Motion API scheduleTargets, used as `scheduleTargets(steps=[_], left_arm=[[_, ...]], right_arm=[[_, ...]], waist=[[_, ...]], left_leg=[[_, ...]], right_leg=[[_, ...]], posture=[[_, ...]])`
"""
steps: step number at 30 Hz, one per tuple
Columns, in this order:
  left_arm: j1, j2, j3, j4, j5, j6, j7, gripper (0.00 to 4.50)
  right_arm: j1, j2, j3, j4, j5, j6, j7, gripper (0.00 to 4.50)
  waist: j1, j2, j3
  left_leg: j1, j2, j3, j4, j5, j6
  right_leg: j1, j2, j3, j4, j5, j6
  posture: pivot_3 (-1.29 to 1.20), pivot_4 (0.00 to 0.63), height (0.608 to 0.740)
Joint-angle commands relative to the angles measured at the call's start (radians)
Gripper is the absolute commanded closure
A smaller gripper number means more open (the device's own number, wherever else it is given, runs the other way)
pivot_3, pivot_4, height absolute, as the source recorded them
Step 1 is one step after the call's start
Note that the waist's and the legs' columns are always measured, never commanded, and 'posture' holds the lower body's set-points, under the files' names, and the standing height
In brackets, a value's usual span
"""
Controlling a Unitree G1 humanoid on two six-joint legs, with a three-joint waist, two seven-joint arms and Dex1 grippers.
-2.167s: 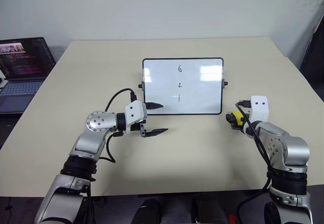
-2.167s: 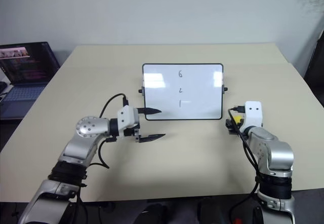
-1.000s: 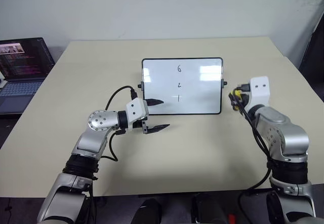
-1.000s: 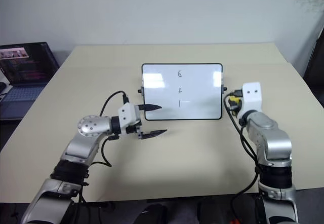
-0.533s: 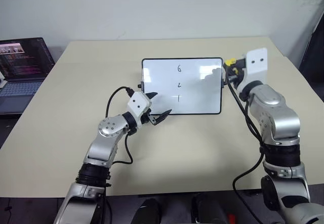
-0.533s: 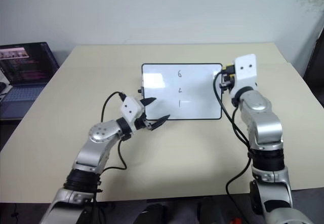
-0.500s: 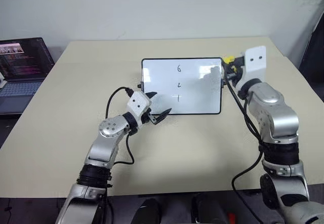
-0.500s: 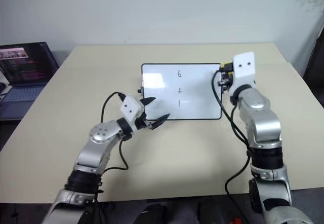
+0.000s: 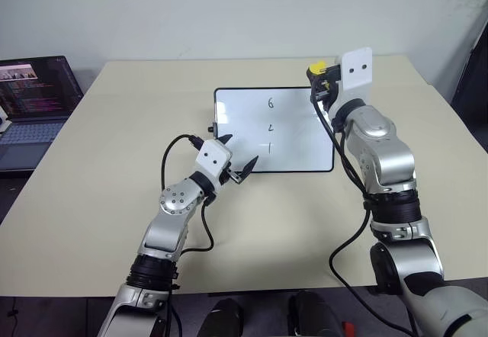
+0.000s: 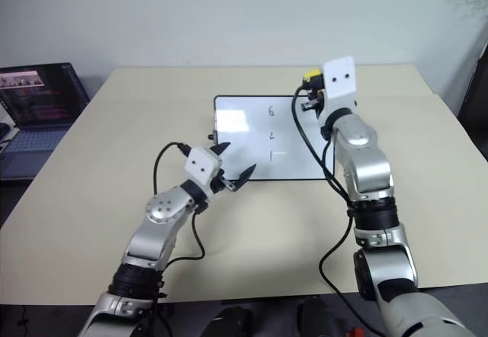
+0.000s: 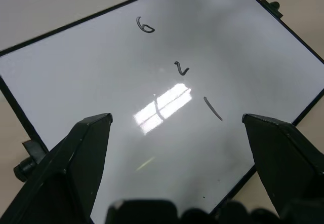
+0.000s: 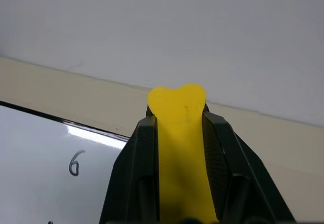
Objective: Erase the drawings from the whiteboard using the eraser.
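The whiteboard stands upright in the middle of the table. Its drawings form a column: a "6", a "2" and a "1". My right gripper is shut on the yellow eraser. It holds the eraser in the air above the board's top right corner, apart from the surface. My left gripper stands open at the board's bottom left corner, its fingers spread wide and pointing across the board toward the marks.
An open laptop sits on another surface past the table's left edge. The beige table has bare room on every side of the board. A wall stands behind the table's far edge.
My right arm has risen and swung left with the eraser, from beside the board's right edge to above its top right corner. The left gripper has turned toward the board.
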Motion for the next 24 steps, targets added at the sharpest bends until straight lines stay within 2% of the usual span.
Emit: scheduleTargets(steps=[1,24], left_arm=[[-0.034,-0.003,0.019,0.010,0.017,-0.056,0.029,0.00],[-0.073,-0.040,-0.007,0.077,0.018,-0.115,0.029,0.00]], right_arm=[[-0.046,0.010,0.003,0.006,-0.010,-0.056,0.008,3.64],[-0.084,0.011,0.037,0.059,-0.046,-0.140,0.067,3.64]], waist=[[0.000,0.000,0.000],[-0.001,0.000,0.000]], left_leg=[[0.000,0.000,0.000,0.000,0.000,0.000],[0.000,0.000,0.000,0.000,0.000,0.000]], right_leg=[[0.000,0.000,0.000,0.000,0.000,0.000],[-0.001,0.000,0.000,0.000,0.000,0.000]], posture=[[0.00,0.150,0.740],[0.00,0.150,0.740]])
